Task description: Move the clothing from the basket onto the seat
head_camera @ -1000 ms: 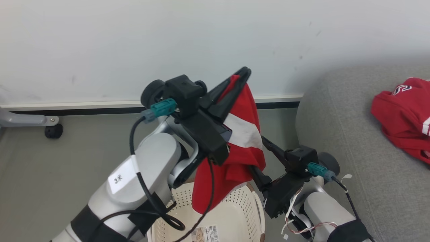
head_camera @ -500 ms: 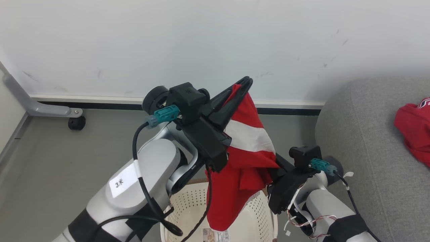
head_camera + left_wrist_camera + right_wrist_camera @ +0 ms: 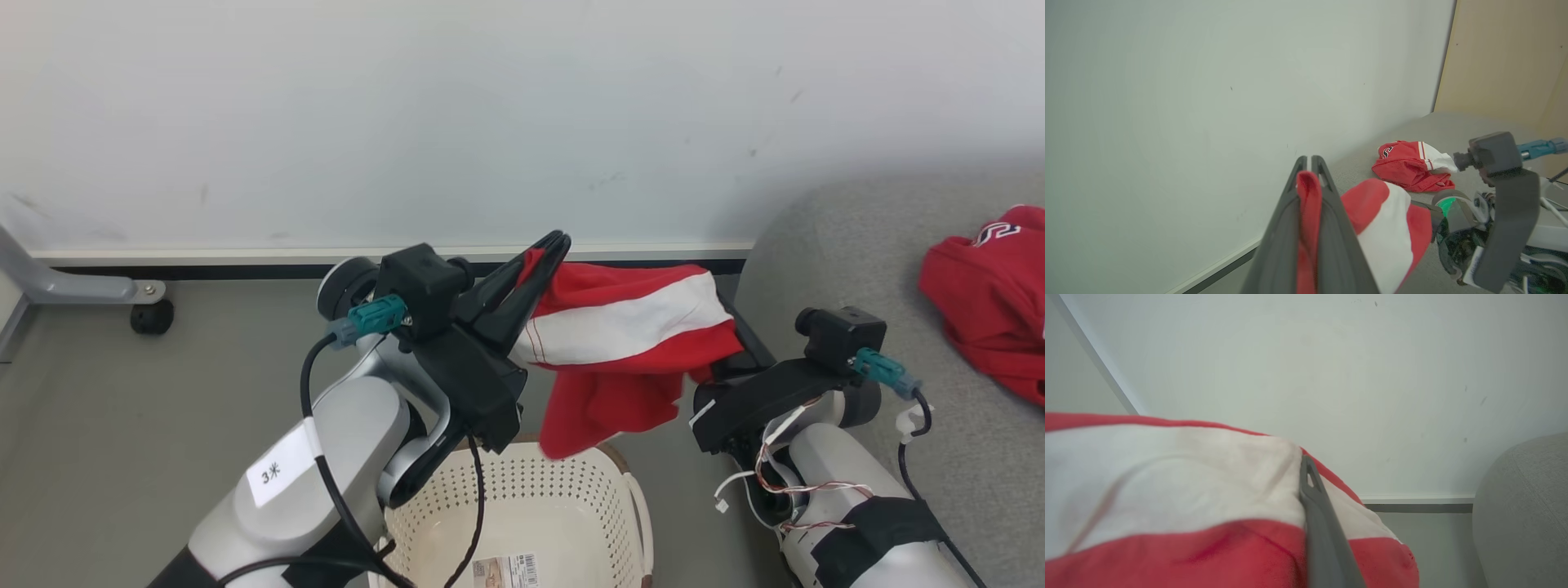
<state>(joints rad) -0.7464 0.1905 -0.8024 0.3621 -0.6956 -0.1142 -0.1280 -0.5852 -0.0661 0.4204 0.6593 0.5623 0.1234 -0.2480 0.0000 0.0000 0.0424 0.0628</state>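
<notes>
The left claw (image 3: 558, 239) and the right claw (image 3: 1309, 467), two in all, are both clamping one red-and-white shirt (image 3: 629, 327), which is hanging mid-frame above the single cream basket (image 3: 571, 490). A second shirt (image 3: 988, 286) is lying on the grey seat (image 3: 849, 245) at the right edge. A forearm tag (image 3: 273, 472) is reading "3米".

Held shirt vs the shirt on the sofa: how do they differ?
The held shirt hangs stretched between left claw and right claw; the sofa shirt lies crumpled on the sofa. The held shirt shows a broad white band; the sofa shirt shows a logo. Both are red and white.
</notes>
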